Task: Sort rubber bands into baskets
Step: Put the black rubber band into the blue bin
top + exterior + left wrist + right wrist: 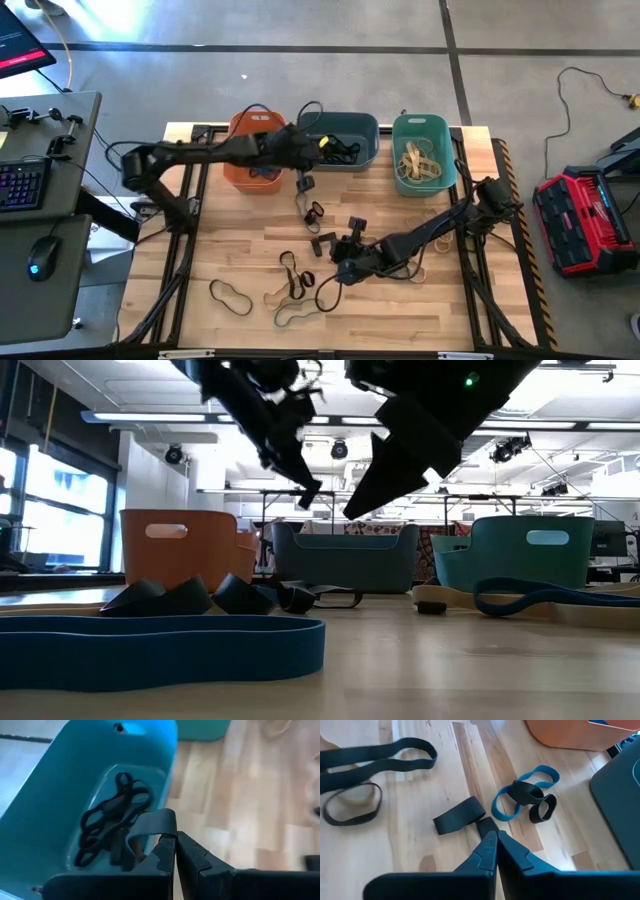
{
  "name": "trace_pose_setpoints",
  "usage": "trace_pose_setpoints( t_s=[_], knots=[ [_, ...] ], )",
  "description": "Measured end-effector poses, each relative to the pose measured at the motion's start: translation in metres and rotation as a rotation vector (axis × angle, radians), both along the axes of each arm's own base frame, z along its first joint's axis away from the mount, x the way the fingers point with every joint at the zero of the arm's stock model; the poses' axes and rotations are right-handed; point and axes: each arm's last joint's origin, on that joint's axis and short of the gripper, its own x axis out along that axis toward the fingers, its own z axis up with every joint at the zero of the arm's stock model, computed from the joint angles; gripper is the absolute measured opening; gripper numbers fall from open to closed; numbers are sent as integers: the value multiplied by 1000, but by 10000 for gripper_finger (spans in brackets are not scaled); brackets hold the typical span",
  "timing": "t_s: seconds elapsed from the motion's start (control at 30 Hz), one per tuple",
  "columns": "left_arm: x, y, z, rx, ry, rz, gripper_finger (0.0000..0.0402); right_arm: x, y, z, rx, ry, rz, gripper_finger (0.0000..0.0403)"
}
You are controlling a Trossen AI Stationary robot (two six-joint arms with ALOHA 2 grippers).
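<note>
Three baskets stand in a row at the table's far edge: orange (240,165), slate (352,130) and teal (425,125). My left gripper (175,837) hovers over the slate basket (45,805), shut on a dark rubber band (150,822); black bands (112,820) lie on that basket's floor. My right gripper (496,836) is low at mid-table (335,255), shut, its tips at a short black band (487,826). A flat black band (459,816) and a blue band crossed by black ones (525,795) lie just beyond it. My left gripper pinches a fold of the dark band (159,831) between its two fingertips, which slant down from the table's left side. The band arches out ahead of the tips, lifted clear above the slate basket. My right gripper's shut tips meet the near end of the short black band (489,827), slanting down toward the far left. The fingers hide the contact, and I cannot tell whether the band is off the wood.
Long black loops (232,295) (375,755) and other bands (295,280) lie on the near half of the table. A wide blue band (160,650) lies by the low camera. Tan bands (418,165) fill the teal basket. A desk (40,200) stands left, a red case (585,220) right.
</note>
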Motion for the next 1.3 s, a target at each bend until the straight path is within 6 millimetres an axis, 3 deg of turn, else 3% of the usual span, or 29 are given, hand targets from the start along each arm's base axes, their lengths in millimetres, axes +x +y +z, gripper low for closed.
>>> trace_pose_setpoints(
  t_s=[0.27,0.5,0.73,1.03,1.17,1.3],
  knots=[
    [21,51,-19,-15,68,42,0,-4,8,0,1,-22,-12,0],
    [30,77,-39,-75,85,33,0,-5,9,0,-1,-22,-16,0],
    [27,77,-40,-36,136,-22,21,-5,9,0,9,-25,-28,0],
    [29,70,-41,-22,163,-56,105,-5,9,0,11,-24,-31,0],
    [25,63,-29,-2,168,-77,122,-5,9,0,10,-23,-31,0],
    [14,47,-9,24,139,-105,102,-5,9,0,8,-24,-29,0]
  ],
)
